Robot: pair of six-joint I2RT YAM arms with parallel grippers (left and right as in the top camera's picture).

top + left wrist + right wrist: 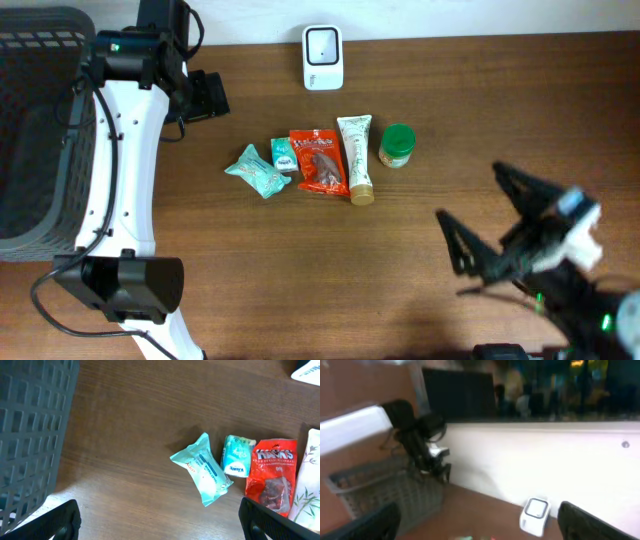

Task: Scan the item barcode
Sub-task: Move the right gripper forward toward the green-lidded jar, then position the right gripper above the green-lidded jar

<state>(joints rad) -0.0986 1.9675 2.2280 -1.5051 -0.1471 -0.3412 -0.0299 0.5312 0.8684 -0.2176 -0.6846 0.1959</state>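
Several items lie in a row mid-table: a teal packet [258,170] [204,471], a small teal box [284,153] [236,456], a red Hacks bag [319,160] [270,480], a white tube [356,158] [307,485] and a green-lidded jar [397,145]. The white barcode scanner [322,57] [535,516] stands at the table's far edge. My left gripper [207,94] [160,520] hovers open, up and left of the packet, holding nothing. My right gripper [490,215] [480,522] is open and empty at the front right, tilted up toward the scanner.
A dark grey mesh basket [40,130] [30,435] [385,492] fills the left side of the table. The white wall runs behind the far edge. Bare wood lies between the items and my right gripper.
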